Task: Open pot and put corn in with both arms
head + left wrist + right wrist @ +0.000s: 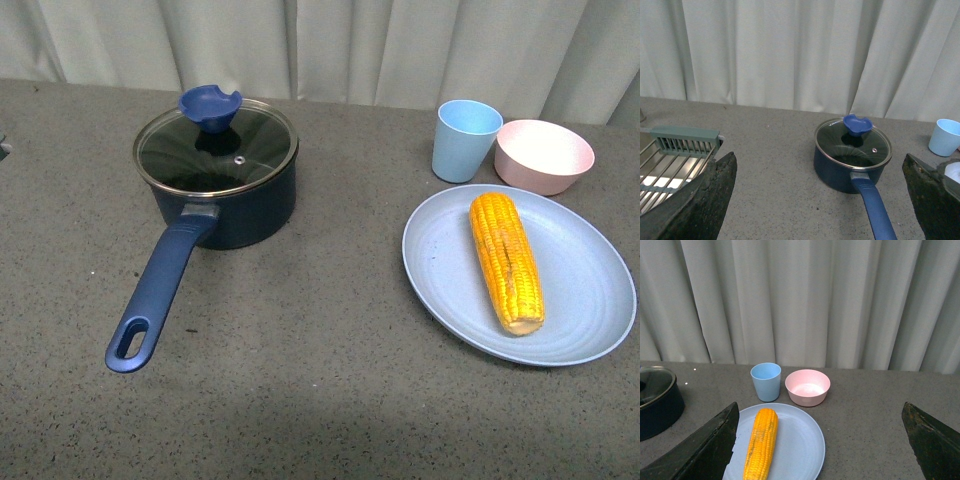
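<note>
Front view: no arm in shot. The pot (225, 205) sits at left on the table (320, 400) with its glass lid (216, 147) on, blue knob (210, 103) on top, handle (160, 290) pointing toward the robot. The corn (507, 260) lies on a blue plate (585, 310) at right, with a cup (465, 140) and pink bowl (544, 157) just behind it. Left wrist view: left gripper (820, 157) spread wide and empty, pot ahead and well apart, a wire rack (682, 145) also in shot. Right wrist view: right gripper (819, 407) wide and empty too, corn on the plate ahead, not touched. Looks like nothing is started; the step in hand is the reach. Next, the left arm probably needs to drop onto the knob, close and lift the lid clear, while the right arm pinches the corn across its middle.
</note>
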Robot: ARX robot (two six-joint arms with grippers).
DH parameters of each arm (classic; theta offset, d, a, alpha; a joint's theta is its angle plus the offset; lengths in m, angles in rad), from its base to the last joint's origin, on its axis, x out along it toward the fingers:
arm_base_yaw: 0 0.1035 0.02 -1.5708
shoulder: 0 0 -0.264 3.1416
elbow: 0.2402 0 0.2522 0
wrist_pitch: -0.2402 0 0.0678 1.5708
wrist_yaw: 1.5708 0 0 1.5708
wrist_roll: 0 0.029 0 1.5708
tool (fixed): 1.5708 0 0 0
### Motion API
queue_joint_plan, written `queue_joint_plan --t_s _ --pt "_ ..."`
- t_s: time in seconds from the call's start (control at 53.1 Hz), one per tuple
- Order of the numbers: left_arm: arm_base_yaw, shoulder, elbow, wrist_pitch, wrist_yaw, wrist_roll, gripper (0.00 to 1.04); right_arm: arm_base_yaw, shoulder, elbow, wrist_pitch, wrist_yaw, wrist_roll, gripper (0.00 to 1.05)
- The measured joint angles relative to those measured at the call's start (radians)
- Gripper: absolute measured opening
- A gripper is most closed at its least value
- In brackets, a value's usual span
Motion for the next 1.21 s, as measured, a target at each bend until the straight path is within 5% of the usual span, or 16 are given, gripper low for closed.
queue_joint_plan --t_s 0.584,0.716,0.961,1.206 --pt "0.000 0.000 0.000 0.000 0.000 0.000 0.98 0.000 0.000 0.000 0.000 0.000 0.000 0.95" --pt "-0.055 0.080 0.002 0.015 -0.235 -0.045 0.98 0.000 0.000 0.000 0.000 0.001 0.000 0.95" --pt "0.021 0.590 0.065 0.510 -0.130 -0.106 0.98 -0.001 0.000 0.000 0.000 0.000 0.000 0.95" --pt "-0.076 1.290 0.310 0.970 -0.140 -0.089 0.98 -0.001 0.000 0.000 0.000 0.000 0.000 0.95"
